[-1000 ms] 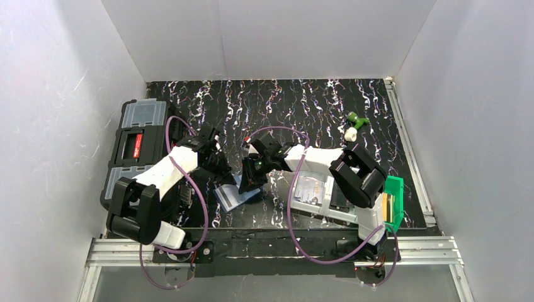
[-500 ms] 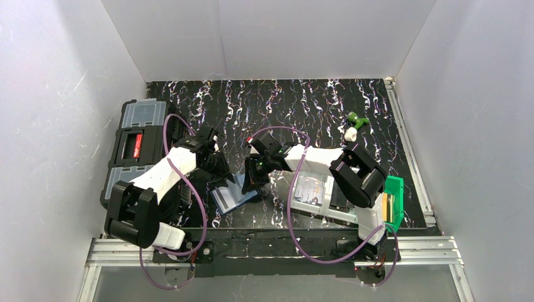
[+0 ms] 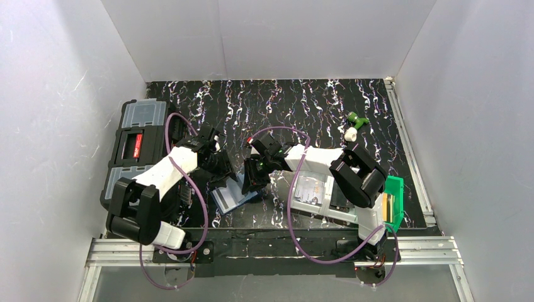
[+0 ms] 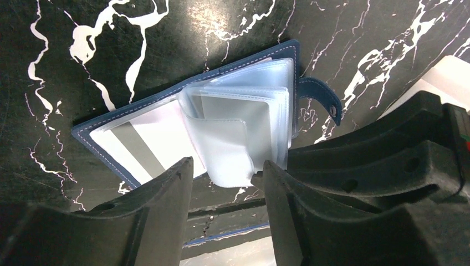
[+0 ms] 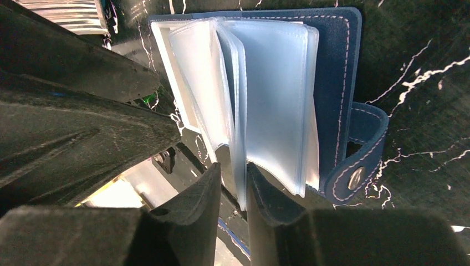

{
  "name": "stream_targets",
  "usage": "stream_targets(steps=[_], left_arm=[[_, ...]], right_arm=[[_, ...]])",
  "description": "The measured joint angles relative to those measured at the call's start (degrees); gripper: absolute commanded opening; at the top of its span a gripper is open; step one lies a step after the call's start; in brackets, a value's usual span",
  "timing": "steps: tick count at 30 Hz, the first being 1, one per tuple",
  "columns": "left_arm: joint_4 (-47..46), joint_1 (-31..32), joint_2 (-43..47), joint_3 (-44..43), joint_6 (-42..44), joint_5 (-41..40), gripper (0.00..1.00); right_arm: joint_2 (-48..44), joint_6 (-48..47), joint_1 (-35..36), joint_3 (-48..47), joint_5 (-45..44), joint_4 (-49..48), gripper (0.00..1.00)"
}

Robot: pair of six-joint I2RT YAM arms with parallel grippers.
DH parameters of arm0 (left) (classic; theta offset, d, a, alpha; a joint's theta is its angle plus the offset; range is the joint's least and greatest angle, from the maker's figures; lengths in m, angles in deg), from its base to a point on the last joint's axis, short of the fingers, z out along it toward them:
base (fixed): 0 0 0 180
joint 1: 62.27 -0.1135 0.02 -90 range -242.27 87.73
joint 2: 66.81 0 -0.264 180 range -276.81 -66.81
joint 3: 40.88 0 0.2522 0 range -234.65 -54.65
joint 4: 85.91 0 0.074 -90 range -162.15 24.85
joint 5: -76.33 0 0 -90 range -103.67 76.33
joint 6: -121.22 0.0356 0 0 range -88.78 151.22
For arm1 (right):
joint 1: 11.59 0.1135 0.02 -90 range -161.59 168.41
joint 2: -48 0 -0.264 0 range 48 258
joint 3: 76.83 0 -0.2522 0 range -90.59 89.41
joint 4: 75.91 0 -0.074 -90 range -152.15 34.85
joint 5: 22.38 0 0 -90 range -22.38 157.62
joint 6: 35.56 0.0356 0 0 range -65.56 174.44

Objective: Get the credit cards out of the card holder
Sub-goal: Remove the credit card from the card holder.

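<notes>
The navy card holder lies open on the black marbled table, its pale blue sleeves fanned up. In the left wrist view a white card with a grey stripe sits in its left sleeve. No gold-tan card shows. My left gripper is open, its tips on either side of a hanging sleeve. In the top view it hovers over the holder's far edge. My right gripper is nearly closed on one thin sleeve leaf, beside the snap tab. It stands at the holder's right side.
A black toolbox with clear lids stands at the left. A white tray with a silvery card lies under the right arm, and a green bin is at the right. A small green and white object lies at the far right.
The left gripper has shifted slightly toward the holder. The holder has slid a little to the left. The right gripper has stayed on the sleeves.
</notes>
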Motion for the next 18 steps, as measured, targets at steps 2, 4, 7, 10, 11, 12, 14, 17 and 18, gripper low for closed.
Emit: stream_targets(steps=[2,4,7,10,11,12,14,17,18], left_arm=[[-0.1,0.0,-0.7,0.0,0.3,0.0,0.54],[-0.2,0.0,-1.4,0.0,0.8,0.0,0.57],[-0.4,0.0,-2.3,0.0,1.5,-0.1,0.57],[-0.4,0.0,-3.3,0.0,2.3,-0.9,0.57],[-0.4,0.0,-3.6,0.0,2.6,-1.3,0.57],[-0.3,0.0,-3.9,0.0,2.9,-1.7,0.56],[-0.1,0.0,-4.2,0.1,3.3,-2.5,0.55],[0.3,0.0,-4.2,0.3,3.9,-3.8,0.5],[0.5,0.0,-4.2,0.4,4.1,-4.3,0.49]], right_arm=[[0.0,0.0,0.0,0.0,-0.1,0.0,0.29],[0.0,-0.1,0.0,0.0,-0.2,0.1,0.29],[-0.1,-0.2,0.0,0.0,-0.4,0.1,0.33],[-0.1,-0.3,0.0,-0.1,-0.6,0.3,0.39],[-0.1,-0.3,0.0,-0.1,-0.7,0.3,0.41],[-0.1,-0.3,0.0,-0.2,-0.7,0.3,0.44],[-0.3,-0.4,0.0,-0.2,-0.9,0.4,0.46],[-0.4,-0.5,0.0,-0.2,-0.9,0.5,0.46],[-0.5,-0.5,0.0,-0.2,-0.9,0.5,0.46]])
